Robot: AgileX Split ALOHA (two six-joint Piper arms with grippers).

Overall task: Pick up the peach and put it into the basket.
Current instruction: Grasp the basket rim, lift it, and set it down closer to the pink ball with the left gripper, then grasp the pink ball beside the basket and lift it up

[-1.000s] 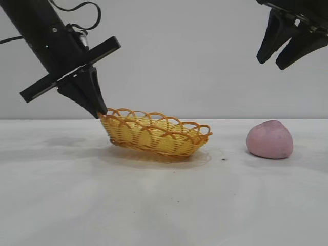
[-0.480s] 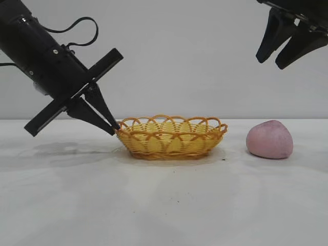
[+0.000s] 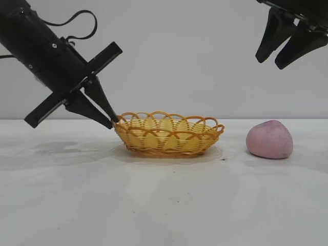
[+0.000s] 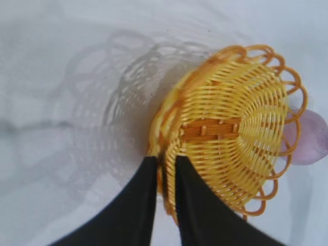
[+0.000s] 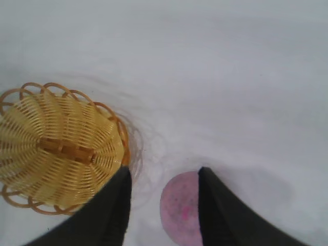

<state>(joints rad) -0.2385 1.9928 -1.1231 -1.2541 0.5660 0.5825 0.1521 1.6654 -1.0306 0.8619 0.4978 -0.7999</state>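
The yellow-tan wicker basket point(image 3: 169, 137) sits on the white table just left of centre, its left end tipped up a little. My left gripper point(image 3: 113, 122) reaches down to that left end. In the left wrist view its two black fingers stand slightly apart astride the basket point(image 4: 230, 128) rim, left gripper point(image 4: 166, 160) open a narrow gap. The pale pink peach point(image 3: 269, 139) lies on the table to the basket's right, apart from it. My right gripper point(image 3: 271, 63) hangs open high above the peach point(image 5: 180, 210), which shows between its fingers far below, beside the basket point(image 5: 56, 148).
The white table point(image 3: 164, 205) stretches bare in front of the basket and the peach. A plain pale wall closes the back. A strip of table separates the basket's right end from the peach.
The left gripper has set the tilted basket down toward the right and nearly level. Its fingers have parted a little on the rim. The right gripper and peach have not moved.
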